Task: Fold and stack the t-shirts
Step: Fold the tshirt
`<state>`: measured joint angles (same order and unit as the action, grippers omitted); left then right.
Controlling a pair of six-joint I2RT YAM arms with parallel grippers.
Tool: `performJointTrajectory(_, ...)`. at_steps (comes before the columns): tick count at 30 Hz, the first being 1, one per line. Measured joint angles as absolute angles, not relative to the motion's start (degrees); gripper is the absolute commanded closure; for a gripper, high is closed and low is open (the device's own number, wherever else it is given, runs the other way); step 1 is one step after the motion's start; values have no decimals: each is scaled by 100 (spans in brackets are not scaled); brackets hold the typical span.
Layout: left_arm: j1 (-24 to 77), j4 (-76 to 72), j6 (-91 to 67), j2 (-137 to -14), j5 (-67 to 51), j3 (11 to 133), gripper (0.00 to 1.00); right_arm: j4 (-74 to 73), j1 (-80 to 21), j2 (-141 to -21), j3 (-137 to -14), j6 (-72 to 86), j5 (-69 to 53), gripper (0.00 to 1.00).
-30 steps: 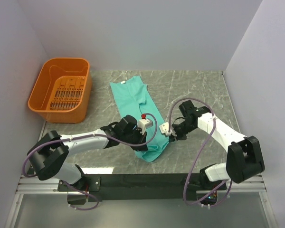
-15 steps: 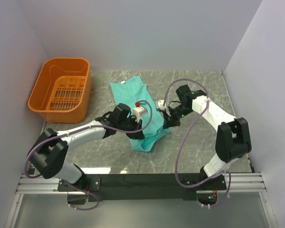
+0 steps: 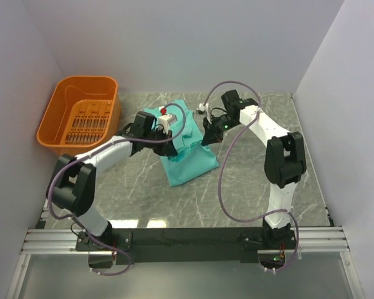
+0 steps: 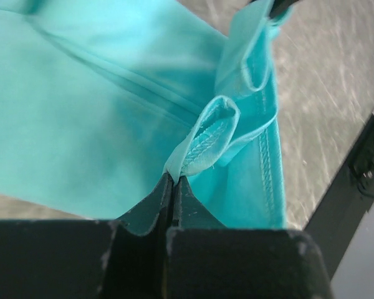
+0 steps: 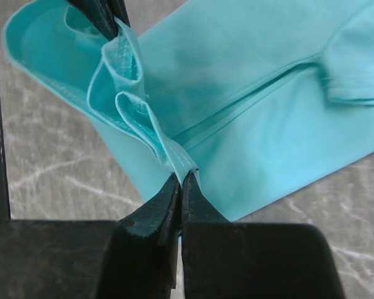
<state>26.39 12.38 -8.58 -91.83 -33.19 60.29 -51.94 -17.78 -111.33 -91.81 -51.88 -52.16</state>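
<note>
1. Pinched shut on cloth, my left claw (image 4: 173, 179) has its two dark fingers pressed together on a stitched hem fold of the teal t-shirt (image 4: 81, 106), which curls up in a small loop just past my tips.
2. My right claw (image 5: 182, 177) is clamped the same way, with its jaws together on a bunched edge of that same shirt. The hem rises from it in ruffles.
3. From each wrist I see the other claw's dark tips a little farther along the same ruffled edge, so the two grips sit near each other on one hem.
4. Beyond my fingertips the cloth spreads out smooth below, with a straight seam line running across it. In the right wrist view a sleeve hem lies at the right.
5. Seen from above, the t-shirt lies doubled over on itself on the grey marbled table (image 3: 262, 180), around its middle and toward the far side. Its near edge is flat on the stone and its held edge is up between my claws.
6. My arms reach in from either side and meet over the shirt's middle.
7. Farther left, the orange basket (image 3: 81, 149) stands on the table's far left corner, beside the shirt but not touching it.
</note>
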Motion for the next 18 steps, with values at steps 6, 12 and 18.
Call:
performJointTrajectory(6,2095,1498,-668,-9791,-3400,6674,99,-4772,-1774,-11677,-9915,-4252,-5170,100)
performJointTrajectory(12,1715,1632,-554,-10372,-3468,7334,99,-4169,-1789,-12101,-10449,-3249,-4853,100)
performJointTrajectory(18,1551,1708,-515,-10718,-3465,7638,99,-3697,-1837,-12442,-10711,-2502,-4416,100)
